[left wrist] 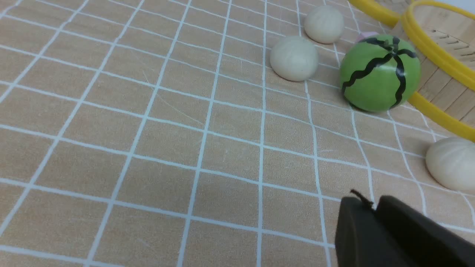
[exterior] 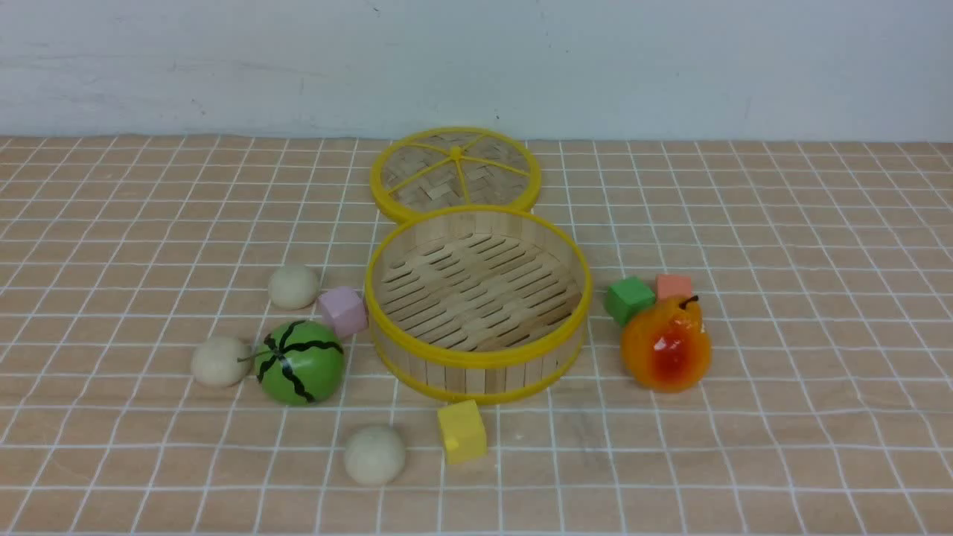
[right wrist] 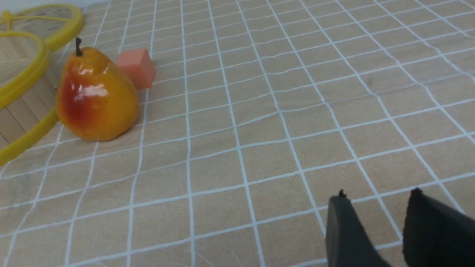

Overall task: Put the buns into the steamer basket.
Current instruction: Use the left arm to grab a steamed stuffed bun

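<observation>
Three off-white buns lie on the checked cloth left of and in front of the steamer basket (exterior: 478, 362), which holds nothing: one far (exterior: 294, 286), one at the left (exterior: 220, 361), one near (exterior: 374, 454). The left wrist view shows the same three: the far bun (left wrist: 324, 24), the left bun (left wrist: 294, 58) and the near bun (left wrist: 452, 163), with the basket's rim (left wrist: 438, 52) beyond. My left gripper (left wrist: 373, 202) is shut and empty, a short way from the near bun. My right gripper (right wrist: 378, 194) is open and empty over bare cloth, far from the basket (right wrist: 22, 92). Neither gripper shows in the front view.
A green watermelon toy (exterior: 300, 362) sits between the left bun and the basket, with a pink cube (exterior: 342, 311) behind it. A yellow cube (exterior: 461, 430) lies beside the near bun. The flat lid (exterior: 456, 175) lies behind the basket. To the right are a pear (exterior: 666, 344), a green cube (exterior: 629, 299) and an orange cube (exterior: 674, 286).
</observation>
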